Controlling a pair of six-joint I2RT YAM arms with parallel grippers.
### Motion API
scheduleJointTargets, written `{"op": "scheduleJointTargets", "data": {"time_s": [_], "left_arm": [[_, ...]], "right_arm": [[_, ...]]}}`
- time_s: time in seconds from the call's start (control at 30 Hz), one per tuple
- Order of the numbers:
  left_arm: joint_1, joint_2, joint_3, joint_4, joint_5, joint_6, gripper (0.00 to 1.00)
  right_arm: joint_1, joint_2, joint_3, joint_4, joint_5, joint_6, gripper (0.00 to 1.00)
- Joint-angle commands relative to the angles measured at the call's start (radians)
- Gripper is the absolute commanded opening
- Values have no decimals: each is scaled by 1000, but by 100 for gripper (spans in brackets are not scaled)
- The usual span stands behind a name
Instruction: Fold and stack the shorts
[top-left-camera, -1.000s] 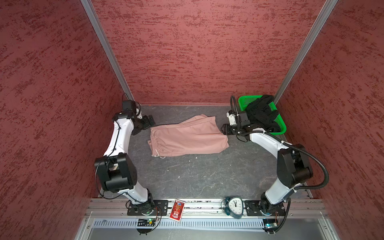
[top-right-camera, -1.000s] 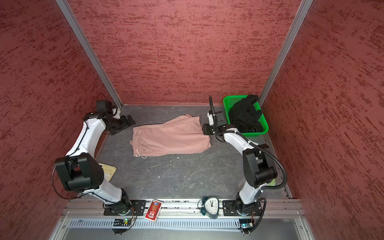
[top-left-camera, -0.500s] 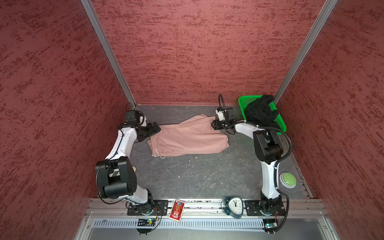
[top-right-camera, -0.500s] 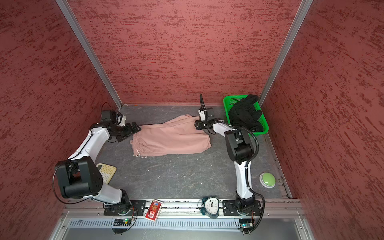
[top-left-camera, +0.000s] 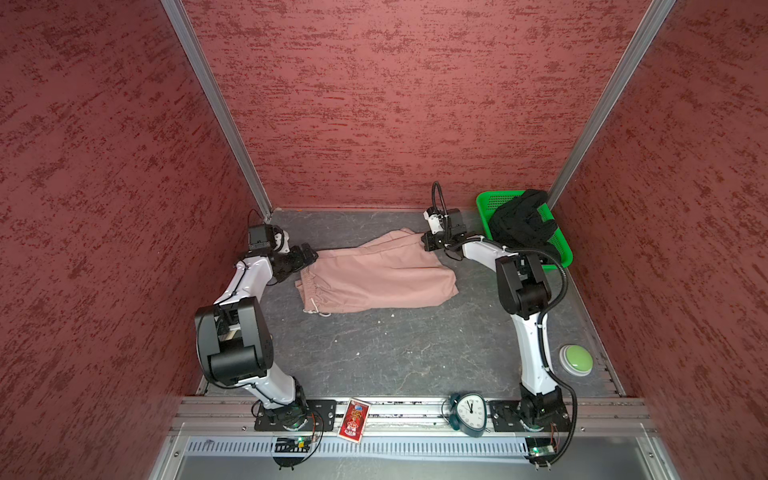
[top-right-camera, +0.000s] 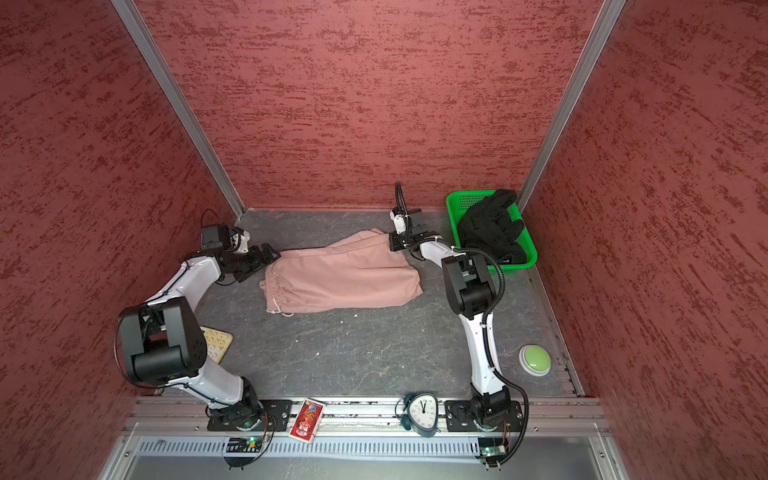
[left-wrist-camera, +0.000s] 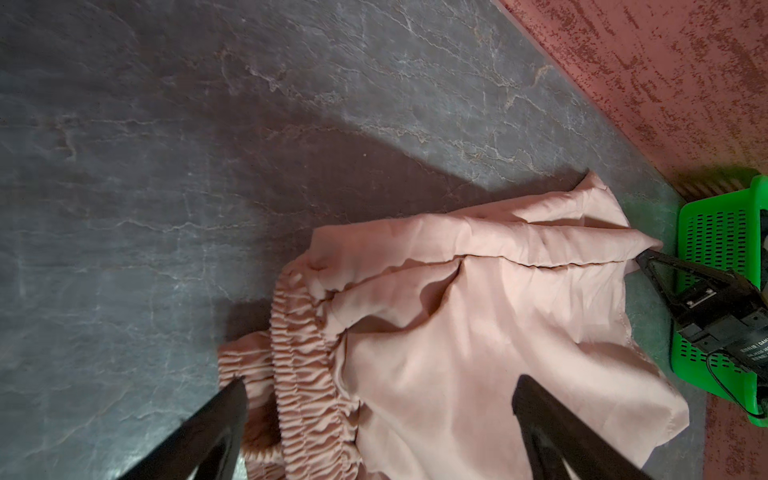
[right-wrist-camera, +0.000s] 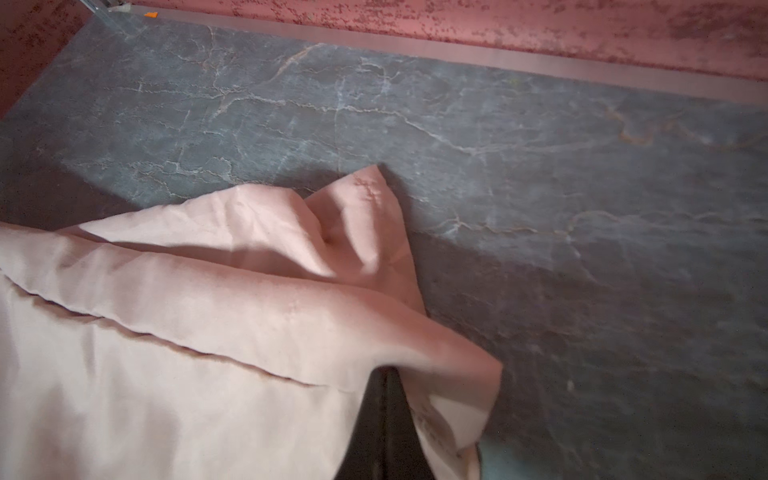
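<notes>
The pink shorts (top-left-camera: 374, 278) (top-right-camera: 340, 278) lie flat at mid-table, with the gathered waistband toward the left arm. My left gripper (top-left-camera: 309, 255) (left-wrist-camera: 380, 390) is open, its fingers straddling the waistband's far corner well above the cloth. My right gripper (top-left-camera: 428, 243) (right-wrist-camera: 386, 374) is shut on the far right hem corner of the pink shorts (right-wrist-camera: 166, 332), and the fabric drapes over its tips. The black shorts (top-left-camera: 521, 226) (top-right-camera: 490, 226) sit bunched in the green basket (top-left-camera: 492, 201).
The basket (top-right-camera: 461, 201) stands in the back right corner against the wall. A green button (top-left-camera: 575, 359) lies at the right front. A clock (top-left-camera: 469, 409) and a red card pack (top-left-camera: 354, 417) sit on the front rail. A beige keypad (top-right-camera: 216, 343) lies under the left arm.
My right gripper swung from beside the basket to the hem corner and closed on it. My left gripper came down a little over the waistband and stayed open.
</notes>
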Motion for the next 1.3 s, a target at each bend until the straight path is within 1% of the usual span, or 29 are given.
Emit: {"op": "scheduleJointTargets", "data": {"time_s": [0.0, 0.07, 0.13, 0.23, 0.27, 0.3, 0.33, 0.37, 0.4, 0.47, 0.5, 0.7, 0.83, 0.93, 1.03, 1.1, 1.13, 1.17, 1.2, 1.27], "left_arm": [[1, 29, -3, 63, 39, 21, 99], [1, 46, -1, 66, 56, 27, 100], [-2, 56, -1, 71, 67, 30, 96], [-5, 64, -1, 73, 72, 33, 77], [-5, 66, 0, 70, 71, 33, 73], [-5, 68, 2, 69, 72, 34, 73], [-5, 70, 3, 68, 72, 34, 73], [-4, 69, 4, 67, 71, 34, 73], [-4, 67, 2, 69, 70, 34, 73], [-5, 64, -3, 75, 71, 32, 75], [-4, 63, -4, 75, 71, 30, 76], [-5, 66, -12, 70, 68, 40, 77], [-5, 67, -15, 65, 56, 45, 78], [-4, 69, -12, 61, 57, 48, 77], [-4, 70, -6, 58, 56, 46, 78], [-5, 70, -1, 55, 60, 45, 76], [-4, 69, 0, 54, 63, 44, 73], [-5, 67, -2, 54, 68, 46, 69], [-5, 67, -1, 53, 69, 46, 68], [-5, 67, 4, 45, 69, 48, 65]], "right_arm": [[1, -26, 34, 6, -23, -19, 0], [1, -56, 23, 3, -24, -21, 0], [0, -93, -3, 6, -22, -19, 0], [-1, -159, -53, 14, -1, -12, 0], [1, -175, -63, 4, 19, -8, 0], [1, -181, -62, -18, 28, -13, 0], [-2, -175, -41, -63, 36, -31, 6], [-1, -163, -23, -93, 58, -39, 32], [-3, -150, -11, -108, 86, -45, 45], [-10, -121, -2, -110, 96, -57, 53], [-15, -104, 5, -106, 90, -57, 55], [-33, -15, 57, -87, 64, -61, 60], [-40, 25, 78, -79, 53, -56, 61], [-43, 41, 74, -55, 5, -46, 60], [-43, 46, 65, -20, -52, -33, 50], [-42, 39, 56, 7, -96, -18, 37], [-42, 35, 51, 21, -107, -8, 30], [-43, 30, 45, 29, -114, 1, 20], [-42, 26, 47, 27, -121, 3, 11], [-43, 16, 50, 7, -119, 8, 0]]}}
